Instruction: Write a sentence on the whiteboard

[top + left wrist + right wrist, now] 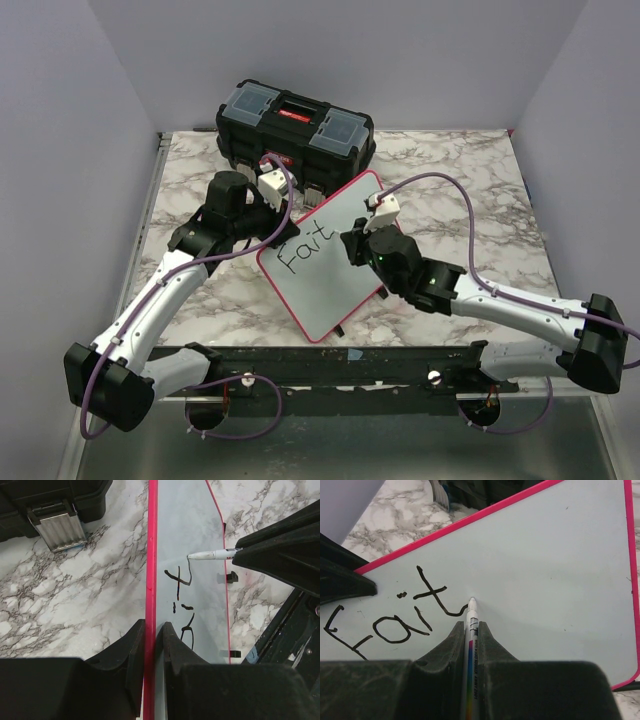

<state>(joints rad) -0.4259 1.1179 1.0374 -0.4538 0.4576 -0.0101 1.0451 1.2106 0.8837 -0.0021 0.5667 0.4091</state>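
Top external shows you the whiteboard (335,285), glossy white with a red rim, between your arms near the black toolbox (295,125), its black lettering (303,248) reading only "Fait". Your left gripper (151,627) pinches the rim; your right gripper (471,627) clamps a marker (472,611).

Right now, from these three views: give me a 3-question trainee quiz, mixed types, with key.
1. True or false: the left gripper is shut on the red rim of the whiteboard.
2. Pick one: the lettering on the board reads A) Fait, B) Faith in, C) wins.
3. Fill in: the right gripper is shut on a ____, its tip just right of the last letter.

Key
1. True: the rim sits clamped between the two fingers.
2. A.
3. marker.
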